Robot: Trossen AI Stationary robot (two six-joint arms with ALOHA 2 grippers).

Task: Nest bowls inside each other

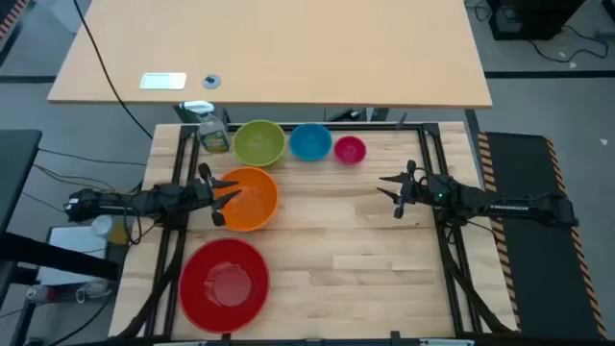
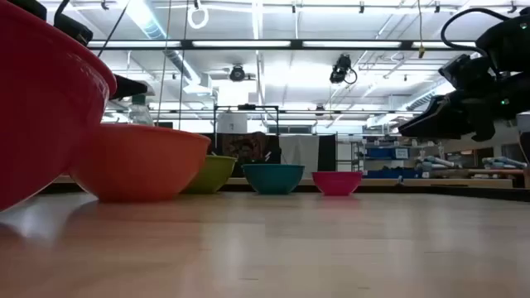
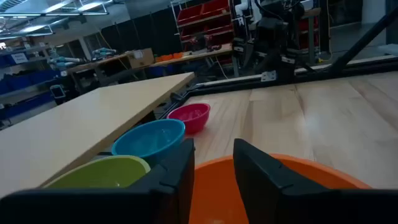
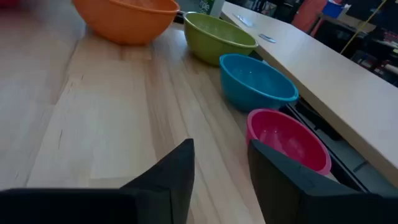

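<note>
Five bowls stand on their bases on the wooden table. The red bowl point(image 1: 224, 284) is near left and the orange bowl point(image 1: 258, 204) is just beyond it. The yellow-green bowl point(image 1: 259, 142), the blue bowl point(image 1: 310, 141) and the pink bowl point(image 1: 349, 149) line the far edge. My left gripper point(image 1: 224, 198) hovers open over the orange bowl's point(image 3: 292, 186) left rim and is clear of it in the low view. My right gripper point(image 1: 390, 195) hangs open above bare table at the right, level with the orange bowl, pointing left; the pink bowl point(image 4: 287, 138) lies ahead of it.
A yellow-green spray bottle point(image 1: 211, 130) stands at the far left, beside the yellow-green bowl. A light desk point(image 1: 288, 48) lies beyond the far edge. Black frame rails point(image 1: 452, 259) run along the table's sides. Bare wood point(image 1: 356, 259) fills the middle and near right.
</note>
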